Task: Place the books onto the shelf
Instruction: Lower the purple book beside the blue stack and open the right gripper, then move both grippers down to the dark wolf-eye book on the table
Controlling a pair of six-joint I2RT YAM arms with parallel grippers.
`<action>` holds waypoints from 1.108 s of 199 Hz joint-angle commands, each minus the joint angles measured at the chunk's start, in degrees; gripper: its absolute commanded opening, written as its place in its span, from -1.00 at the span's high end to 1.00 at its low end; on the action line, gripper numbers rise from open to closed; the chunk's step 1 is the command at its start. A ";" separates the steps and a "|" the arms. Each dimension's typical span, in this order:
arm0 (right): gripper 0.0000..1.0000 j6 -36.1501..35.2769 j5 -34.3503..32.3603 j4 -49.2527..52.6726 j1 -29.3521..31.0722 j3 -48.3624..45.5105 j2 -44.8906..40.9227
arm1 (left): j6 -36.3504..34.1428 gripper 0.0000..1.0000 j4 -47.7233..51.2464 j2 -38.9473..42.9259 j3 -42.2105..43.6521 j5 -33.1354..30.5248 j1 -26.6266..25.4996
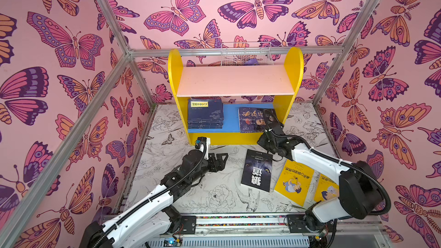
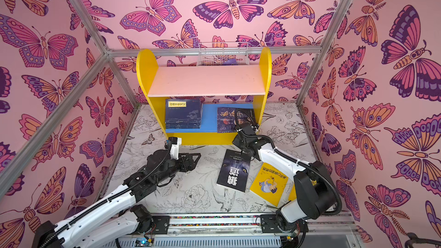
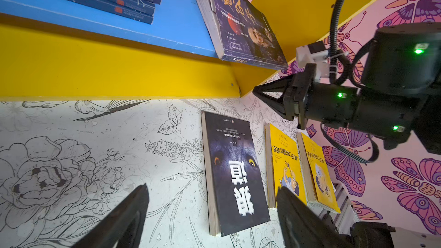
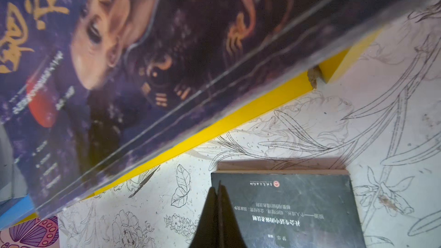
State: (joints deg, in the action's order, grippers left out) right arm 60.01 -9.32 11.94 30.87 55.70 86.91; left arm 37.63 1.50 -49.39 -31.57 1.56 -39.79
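Task part done, well over half by my guess. Shelf (image 1: 175, 72): upper pink board bare. On its lower blue board a stack of navy books (image 1: 205, 114) lies flat at the left end. A dark purple book (image 1: 250, 119) lies toward the right end, skewed, w/ one corner overhanging the shelf's front edge.

Not yet shelved: 3 on the surface (image 1: 210, 199) in front of the shelf. Black book (image 1: 257, 170) is nearest the shelf front; yellow book (image 1: 294, 182) and 2nd yellow book (image 1: 327, 188) lie further out, toward the shelf's right side.

Right end effector (image 4: 218, 187) is closed on nothing, tips near the shelf's front right corner, by the purple book's overhang. Left end effector (image 1: 222, 158) is open and empty, in front of the shelf's left half.

Purple book prob. needs a nudge inward too.
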 commanded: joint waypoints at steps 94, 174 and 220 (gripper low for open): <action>0.89 1.78 -2.37 -5.95 -1.38 7.57 6.71 | 0.41 -0.71 -1.02 0.08 1.47 -0.82 -0.73; 0.81 -10.09 2.84 2.91 -2.00 3.75 -4.34 | -5.99 -0.71 -1.49 -10.45 -0.89 4.41 -3.19; -0.18 -18.11 18.71 19.35 -6.58 -5.46 -12.14 | -11.65 -0.73 -2.29 -29.35 -8.48 9.42 -7.12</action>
State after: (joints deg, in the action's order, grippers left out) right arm 48.34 -1.83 19.20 27.62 55.29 74.81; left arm 30.46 0.43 -71.29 -36.25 7.35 -45.36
